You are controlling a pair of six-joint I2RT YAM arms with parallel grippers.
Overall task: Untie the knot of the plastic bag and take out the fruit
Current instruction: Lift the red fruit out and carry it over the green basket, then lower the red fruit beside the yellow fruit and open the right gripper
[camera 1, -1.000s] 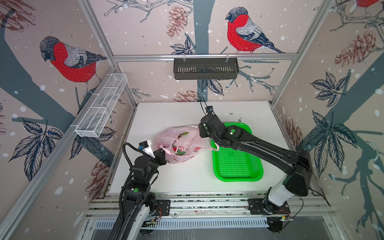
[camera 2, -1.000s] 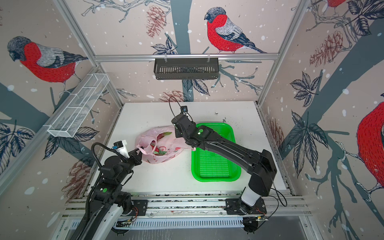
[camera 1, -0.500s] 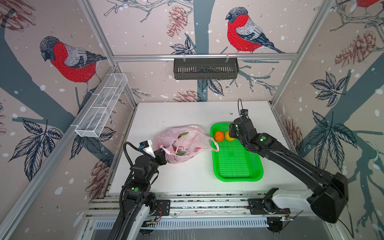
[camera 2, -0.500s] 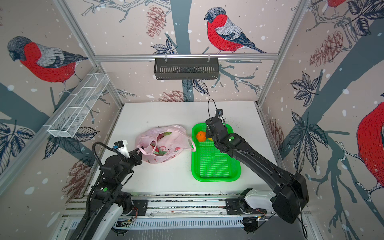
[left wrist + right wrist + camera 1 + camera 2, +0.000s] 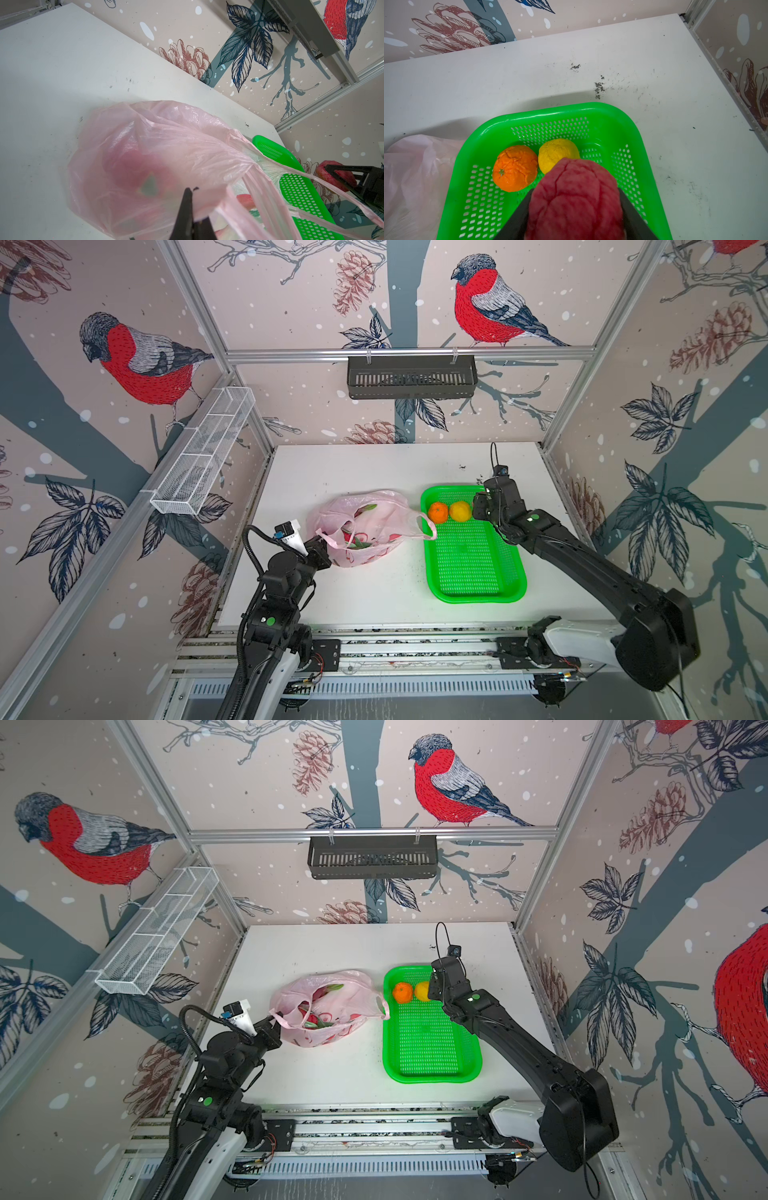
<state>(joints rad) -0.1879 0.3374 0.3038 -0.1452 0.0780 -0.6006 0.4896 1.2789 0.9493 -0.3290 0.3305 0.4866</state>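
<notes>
Jaws clasp fruit (image 5: 575, 199), tray (image 5: 562, 113): orange (image 5: 515, 168), perhaps lemon (image 5: 557, 151)

Both top views look steeply down from high in front, sharing the whole surface (image 5: 365, 472). The left wrist view faces the plastic bag (image 5: 145, 145) closely; the right, the green tray (image 5: 550, 113).

The left pincer (image 5: 277, 1023) pinches the plastic bag (image 5: 332, 1000). Beside the right pincer (image 5: 432, 994) sit a yellow citrus (image 5: 420, 991), then an orange (image 5: 402, 992).

Green tray (image 5: 469, 572) lies on white table (image 5: 353, 468).
</notes>
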